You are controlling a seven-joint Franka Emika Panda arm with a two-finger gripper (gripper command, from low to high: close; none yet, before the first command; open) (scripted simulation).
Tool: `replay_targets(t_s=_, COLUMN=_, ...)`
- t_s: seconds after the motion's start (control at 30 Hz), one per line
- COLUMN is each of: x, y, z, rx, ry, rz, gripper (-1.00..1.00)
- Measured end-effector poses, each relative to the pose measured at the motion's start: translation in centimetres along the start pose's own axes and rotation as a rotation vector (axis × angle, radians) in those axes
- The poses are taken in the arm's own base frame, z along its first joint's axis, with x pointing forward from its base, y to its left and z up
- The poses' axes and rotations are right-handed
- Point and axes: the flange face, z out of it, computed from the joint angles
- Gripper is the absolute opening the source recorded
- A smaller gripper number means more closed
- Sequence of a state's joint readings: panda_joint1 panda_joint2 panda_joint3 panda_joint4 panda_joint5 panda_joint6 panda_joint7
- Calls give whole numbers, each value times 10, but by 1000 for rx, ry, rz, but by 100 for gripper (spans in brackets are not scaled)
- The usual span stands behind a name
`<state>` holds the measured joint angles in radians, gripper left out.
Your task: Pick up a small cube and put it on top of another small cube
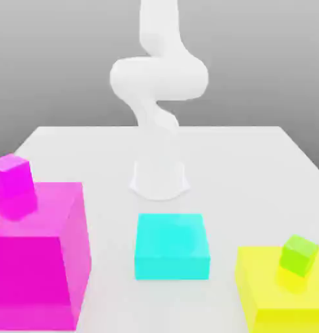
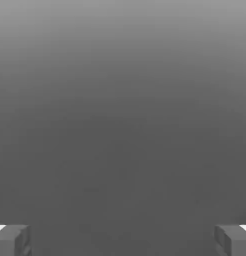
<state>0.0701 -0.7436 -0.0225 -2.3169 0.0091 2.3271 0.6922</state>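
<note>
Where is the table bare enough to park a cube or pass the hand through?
Bare table lies either side of the arm's base, and in lanes between the magenta block, cyan block and yellow block. Crowded: the magenta and yellow tops carry small cubes.

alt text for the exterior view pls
A white robot arm rises at the back of a white table. In front stand three blocks: magenta block bearing a small magenta cube, bare cyan block, yellow block bearing a small green cube.
</note>
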Motion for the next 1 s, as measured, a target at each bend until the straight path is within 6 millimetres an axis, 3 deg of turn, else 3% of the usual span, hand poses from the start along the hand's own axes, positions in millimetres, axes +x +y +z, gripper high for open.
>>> replay_targets(t_s=0.2, x=-38, y=-24, z=81, rx=34, ry=-164, rz=-321, gripper=0)
replay_targets(t_s=0.43, x=-105, y=-47, z=163, rx=92, ry=-331, rz=-693, gripper=0)
replay_targets(t_s=0.73, x=-219, y=-58, z=246, rx=188, ry=-518, rz=-1180, gripper=0)
replay_targets(t_s=1.0, x=-333, y=-47, z=294, rx=296, ry=-665, rz=-1630, gripper=0)
